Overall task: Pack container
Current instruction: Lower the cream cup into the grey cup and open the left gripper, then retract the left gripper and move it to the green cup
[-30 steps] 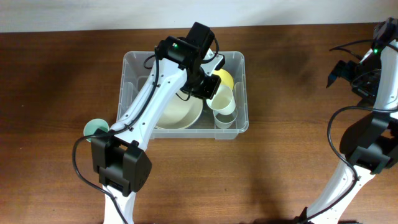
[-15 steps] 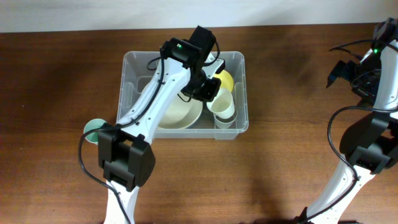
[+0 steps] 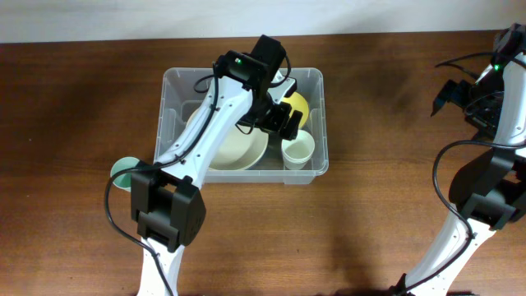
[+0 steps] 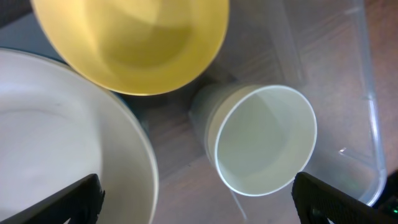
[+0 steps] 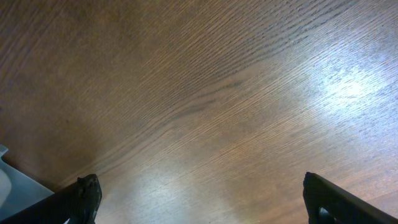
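The clear plastic container [image 3: 169,80] sits mid-table. It holds a wide cream bowl [image 3: 234,150], a yellow bowl [image 3: 299,104] and a pale cup [image 3: 298,150] nested in another. The cup stands upright in the front right corner. My left gripper [image 3: 284,122] hovers open just above the cup and yellow bowl. In the left wrist view the cup [image 4: 264,140] lies below the open left gripper [image 4: 199,200], free of both fingers. The yellow bowl [image 4: 134,37] and cream bowl [image 4: 62,143] show beside it, with the container wall [image 4: 368,124] at the right. My right gripper [image 3: 460,94] is open over bare wood at the far right, and nothing lies between the fingers of the right gripper [image 5: 202,196].
A small pale green cup [image 3: 124,171] rests on the table left of the container, partly hidden behind the left arm's base. In the right wrist view a corner of the container [image 5: 12,180] shows at the lower left.
My left gripper has opened and let go of the cup. The cup hung tilted in the jaws before. Now it stands upright in the container's front right corner. The right arm has not moved.
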You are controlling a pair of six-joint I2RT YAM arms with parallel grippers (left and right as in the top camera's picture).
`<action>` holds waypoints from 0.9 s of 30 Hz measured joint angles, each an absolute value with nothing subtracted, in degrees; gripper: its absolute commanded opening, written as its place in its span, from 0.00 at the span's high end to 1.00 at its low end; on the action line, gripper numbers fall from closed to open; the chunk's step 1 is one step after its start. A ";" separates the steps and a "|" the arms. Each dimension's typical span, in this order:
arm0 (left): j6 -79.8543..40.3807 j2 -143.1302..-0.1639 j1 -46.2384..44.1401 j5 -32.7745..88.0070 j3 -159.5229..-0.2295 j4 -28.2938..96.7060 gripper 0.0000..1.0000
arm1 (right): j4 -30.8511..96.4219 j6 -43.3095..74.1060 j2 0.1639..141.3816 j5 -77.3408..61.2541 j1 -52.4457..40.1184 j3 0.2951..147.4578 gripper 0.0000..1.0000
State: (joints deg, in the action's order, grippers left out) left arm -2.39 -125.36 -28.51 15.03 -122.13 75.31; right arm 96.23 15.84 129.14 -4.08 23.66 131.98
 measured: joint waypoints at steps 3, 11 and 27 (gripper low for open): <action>-2.39 -125.40 -26.92 14.48 -124.18 76.42 0.01 | 96.23 15.81 129.14 -4.08 23.66 131.98 0.01; -8.38 -125.25 -14.68 3.99 -135.96 91.24 0.01 | 96.20 15.81 129.14 -4.10 23.66 131.98 0.01; -21.21 -106.17 11.86 -6.04 -132.20 96.44 0.00 | 96.23 15.84 129.14 -4.08 23.66 131.98 0.01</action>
